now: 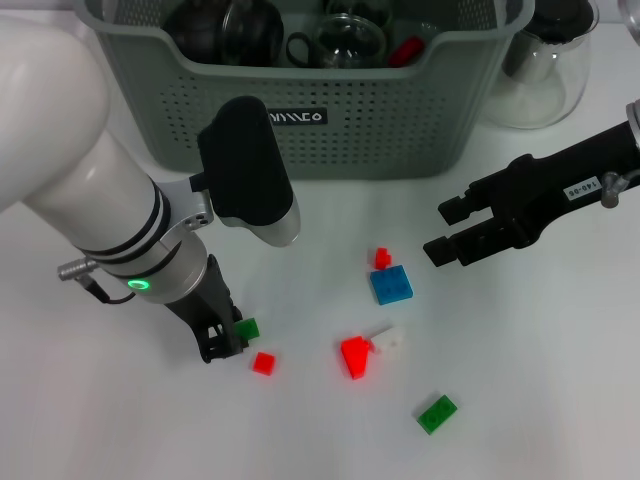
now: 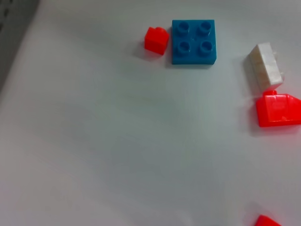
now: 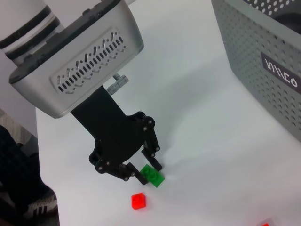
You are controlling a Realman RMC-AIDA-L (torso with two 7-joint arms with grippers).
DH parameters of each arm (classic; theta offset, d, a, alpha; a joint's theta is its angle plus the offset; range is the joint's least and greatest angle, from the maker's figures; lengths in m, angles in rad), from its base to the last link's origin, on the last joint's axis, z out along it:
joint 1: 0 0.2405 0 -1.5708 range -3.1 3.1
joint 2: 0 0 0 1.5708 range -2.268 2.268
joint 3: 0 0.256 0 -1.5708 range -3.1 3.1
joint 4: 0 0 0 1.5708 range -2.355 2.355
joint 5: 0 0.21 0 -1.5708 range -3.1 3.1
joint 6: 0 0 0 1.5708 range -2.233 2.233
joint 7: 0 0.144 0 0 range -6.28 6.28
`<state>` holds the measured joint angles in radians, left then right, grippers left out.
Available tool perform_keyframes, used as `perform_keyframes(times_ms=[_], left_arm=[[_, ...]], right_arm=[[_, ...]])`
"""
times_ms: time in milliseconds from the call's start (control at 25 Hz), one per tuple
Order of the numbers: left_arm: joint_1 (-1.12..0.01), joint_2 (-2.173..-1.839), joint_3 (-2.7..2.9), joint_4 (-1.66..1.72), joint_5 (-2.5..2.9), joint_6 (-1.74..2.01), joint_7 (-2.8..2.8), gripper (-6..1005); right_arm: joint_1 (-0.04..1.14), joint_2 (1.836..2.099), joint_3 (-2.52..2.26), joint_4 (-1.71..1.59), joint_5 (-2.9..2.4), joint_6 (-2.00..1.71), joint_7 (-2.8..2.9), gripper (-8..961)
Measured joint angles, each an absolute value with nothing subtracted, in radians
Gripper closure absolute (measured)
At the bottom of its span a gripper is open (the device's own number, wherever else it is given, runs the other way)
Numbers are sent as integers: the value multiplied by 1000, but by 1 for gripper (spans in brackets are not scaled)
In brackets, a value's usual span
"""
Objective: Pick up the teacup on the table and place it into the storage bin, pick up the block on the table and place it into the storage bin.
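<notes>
The grey-green storage bin [image 1: 400, 120] stands at the back of the table, and its perforated wall [image 3: 263, 61] also shows in the right wrist view. A clear glass teacup [image 1: 350, 40] lies inside it beside a dark teapot [image 1: 225, 30]. Loose blocks lie on the white table. My left gripper [image 1: 228, 340] is down at the table, closing on a small green block [image 1: 247, 327]; the right wrist view shows its fingers [image 3: 156, 165] on either side of that block [image 3: 153, 175]. My right gripper [image 1: 438, 230] hovers open at the right, holding nothing.
Other blocks on the table: small red [image 1: 263, 363], red [image 1: 355, 355], white [image 1: 389, 342], blue [image 1: 391, 285], small red [image 1: 381, 258], green [image 1: 437, 413]. A clear glass pot [image 1: 545, 70] stands right of the bin. A red item [image 1: 405, 50] lies in the bin.
</notes>
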<state>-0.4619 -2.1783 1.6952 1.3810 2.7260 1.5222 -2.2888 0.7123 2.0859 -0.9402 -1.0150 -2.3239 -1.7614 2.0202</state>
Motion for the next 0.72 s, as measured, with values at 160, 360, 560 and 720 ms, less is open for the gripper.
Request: perform_keyframes(times_ms=[160,360,560,720], left_arm=[[-464,-2178,1693,1387,2726,1525,-2298,685],[-441,-2178,1646,1478,2704,1536,-2305,794],[-431,-2176,1450,1599,2537,1583,-2310,817],[-437,-2170,1257,1702,2346,1627,-2311,812]], right_arm=[[711,2086,-940,-1014,-2324,-1761,2020,221],[710,2080,-940,-1013,-2338,-1762,2022,222],[721,2046,-935,-1012,-2385,-1795,2049,221],[724,2004,-928,-1016,-2385,-1821,2077,221]])
